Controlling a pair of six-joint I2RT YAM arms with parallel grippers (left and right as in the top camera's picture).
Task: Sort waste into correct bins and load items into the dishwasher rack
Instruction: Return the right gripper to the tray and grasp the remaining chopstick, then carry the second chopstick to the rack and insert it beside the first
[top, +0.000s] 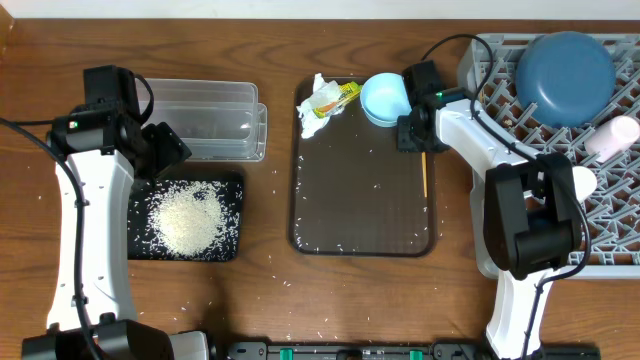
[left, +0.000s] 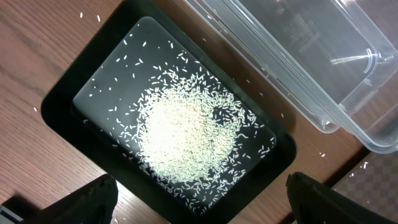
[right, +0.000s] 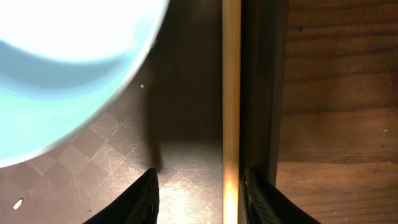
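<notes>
Wooden table (top: 270, 290), wrapper (top: 338, 98) print illegible, rice (top: 187, 222) heaped in black tray (top: 238, 215)

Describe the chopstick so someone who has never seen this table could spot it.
Find the dark brown serving tray in the middle of the table. Along its right rim, close to the light-blue bowl, lies the wooden chopstick. It is the only thin, straight stick there; its neighbours are round or crumpled.
</notes>
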